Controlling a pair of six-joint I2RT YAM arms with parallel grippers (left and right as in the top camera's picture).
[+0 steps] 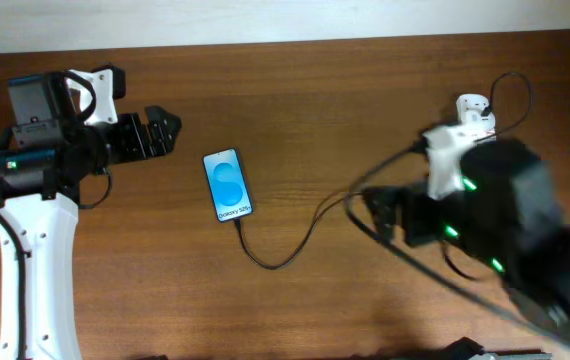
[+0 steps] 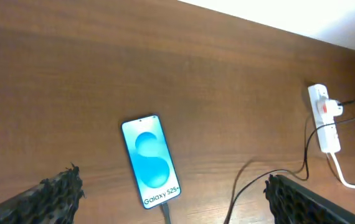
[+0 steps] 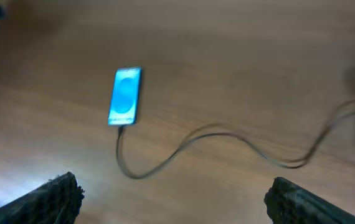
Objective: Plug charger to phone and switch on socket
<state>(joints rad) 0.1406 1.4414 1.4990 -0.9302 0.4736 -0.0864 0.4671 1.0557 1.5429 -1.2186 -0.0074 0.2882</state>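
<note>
Brown wooden tabletop [image 1: 295,80] fills every view, with a pale wall strip [image 1: 265,20] at its far edge. Lying flat left of centre, the slim blue-screened smartphone [image 2: 151,160] reads "Galaxy S25+" in black at one end. There the thin black charger cable [image 1: 268,265] meets it, then curves off towards the white oblong power strip [image 2: 324,118], whose red markings are too small to read. Left gripper [image 1: 171,131] and right gripper [image 3: 174,199] both hover spread wide, grasping nothing.
</note>
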